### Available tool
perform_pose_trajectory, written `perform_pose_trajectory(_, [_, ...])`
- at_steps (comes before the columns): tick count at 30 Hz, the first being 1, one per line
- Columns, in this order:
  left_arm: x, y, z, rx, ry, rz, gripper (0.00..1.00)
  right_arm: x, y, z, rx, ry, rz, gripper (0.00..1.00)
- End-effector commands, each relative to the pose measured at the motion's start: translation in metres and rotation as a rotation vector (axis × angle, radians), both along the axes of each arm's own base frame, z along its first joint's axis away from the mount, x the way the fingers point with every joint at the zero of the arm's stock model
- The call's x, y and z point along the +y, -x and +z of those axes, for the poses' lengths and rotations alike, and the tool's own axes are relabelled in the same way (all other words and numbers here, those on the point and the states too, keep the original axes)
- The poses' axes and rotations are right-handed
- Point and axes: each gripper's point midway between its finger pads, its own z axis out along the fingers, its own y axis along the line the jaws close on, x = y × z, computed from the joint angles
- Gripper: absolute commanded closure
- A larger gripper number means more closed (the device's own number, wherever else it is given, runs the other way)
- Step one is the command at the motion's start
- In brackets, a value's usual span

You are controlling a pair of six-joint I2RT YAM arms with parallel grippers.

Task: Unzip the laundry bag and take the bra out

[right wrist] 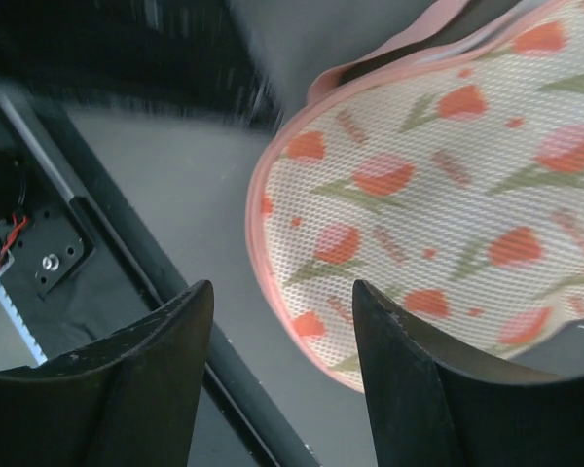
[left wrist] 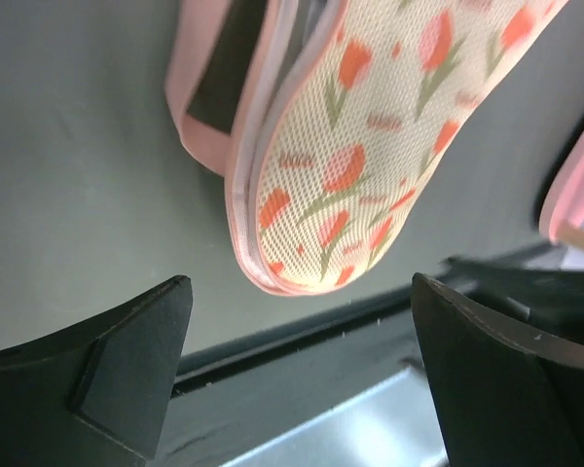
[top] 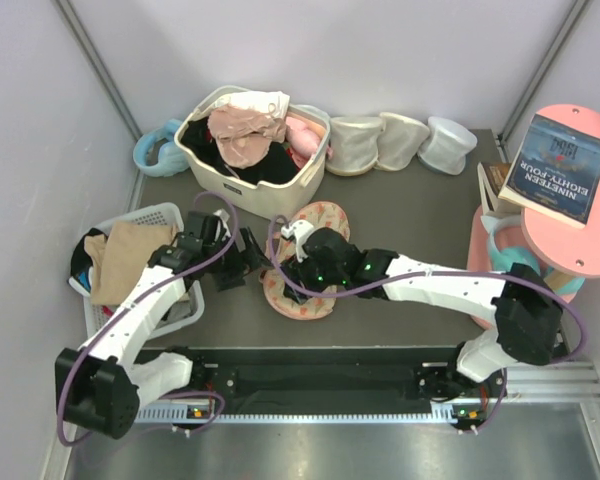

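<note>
Top external: laundry bag [top: 325, 215] near bench [top: 420, 220] front edge, halves together.
Left hand [left wrist: 300, 287]: spread, empty; we judge it aimed to pinch the rim.
Right hand [right wrist: 282, 292]: spread, empty.

Robot lab booth, I'd say: blank white panel walls [top: 380, 50], left arm [top: 145, 305] and right arm [top: 440, 285] bolted to an aluminium rail [top: 555, 380], grey tabletop [top: 420, 220] staged with props (beige basket [top: 270, 200], paperback [top: 565, 165]).
</note>
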Motion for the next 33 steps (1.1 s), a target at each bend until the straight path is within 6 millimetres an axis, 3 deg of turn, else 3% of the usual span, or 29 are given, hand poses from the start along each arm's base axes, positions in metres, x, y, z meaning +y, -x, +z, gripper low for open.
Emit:
perform_pose_trajectory(1, [0.027, -0.020, 0.037, -0.125, -0.100, 0.129, 0.01, 0.033, 0.013, 0.011, -0.012, -0.067, 0.064, 0.39])
perform_pose_trajectory(9, [0.078, -0.045, 0.053, -0.162, -0.225, 0.279, 0.01, 0.057, 0.012, -0.016, -0.073, 0.032, 0.083, 0.37])
perform_pose_trajectory(18, [0.101, -0.050, 0.060, -0.164, -0.206, 0.323, 0.01, 0.072, 0.000, -0.048, -0.148, 0.157, 0.050, 0.38])
perform_pose_trajectory(21, [0.104, -0.049, 0.060, -0.166, -0.204, 0.327, 0.01, 0.071, -0.004, -0.054, -0.155, 0.187, 0.037, 0.47])
perform_pose_trajectory(25, [0.102, -0.048, 0.061, -0.168, -0.190, 0.319, 0.01, 0.071, -0.005, -0.061, -0.150, 0.210, 0.031, 0.75])
perform_pose_trajectory(30, [0.107, -0.051, 0.060, -0.166, -0.181, 0.340, 0.01, 0.072, -0.003, -0.052, -0.147, 0.176, 0.033, 1.00])
perform_pose_trajectory(33, [0.105, -0.052, 0.058, -0.167, -0.174, 0.334, 0.01, 0.064, -0.004, -0.033, -0.157, 0.152, 0.005, 1.00])
